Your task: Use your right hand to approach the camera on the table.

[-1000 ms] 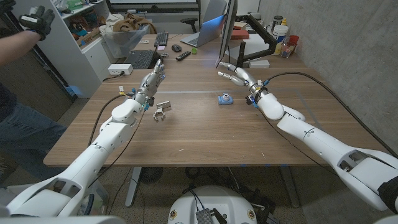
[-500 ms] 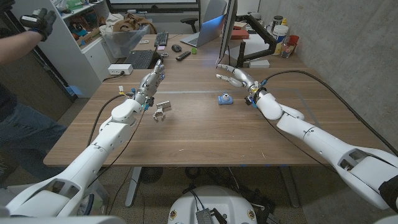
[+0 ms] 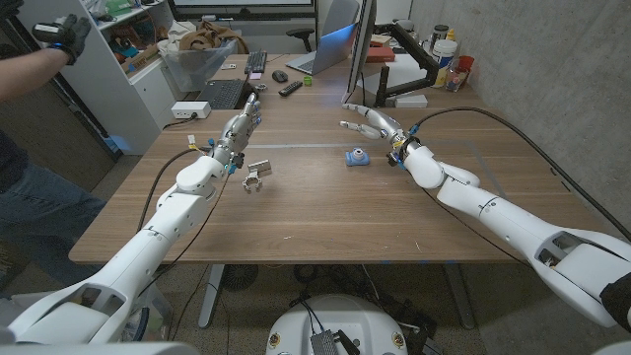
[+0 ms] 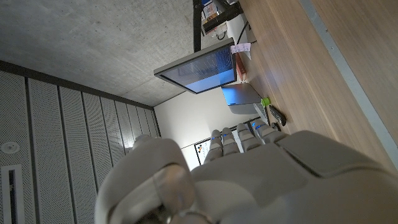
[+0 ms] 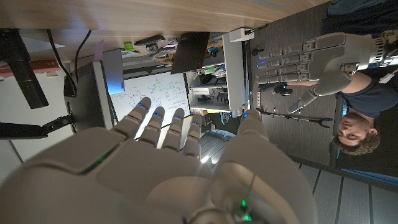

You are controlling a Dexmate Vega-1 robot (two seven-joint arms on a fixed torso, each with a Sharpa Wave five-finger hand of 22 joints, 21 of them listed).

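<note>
A small blue camera (image 3: 357, 156) sits on the wooden table (image 3: 325, 212) near its middle. My right hand (image 3: 374, 122) hovers just behind and to the right of the camera, fingers spread and holding nothing; in the right wrist view its fingers (image 5: 163, 127) reach out apart. My left hand (image 3: 240, 127) is on the left side of the table, fingers extended and empty, and its back (image 4: 249, 168) shows in the left wrist view. My left hand (image 5: 323, 59) also appears in the right wrist view.
A small silver metal piece (image 3: 258, 177) lies by my left forearm. A monitor (image 3: 361, 39), keyboard (image 3: 255, 63), laptop (image 3: 222, 94), power strip (image 3: 189, 109) and containers (image 3: 449, 59) crowd the far table edge. A person (image 3: 30, 69) stands at the left.
My right hand has shifted slightly left and toward the camera, its fingers staying spread. My left hand has not moved.
</note>
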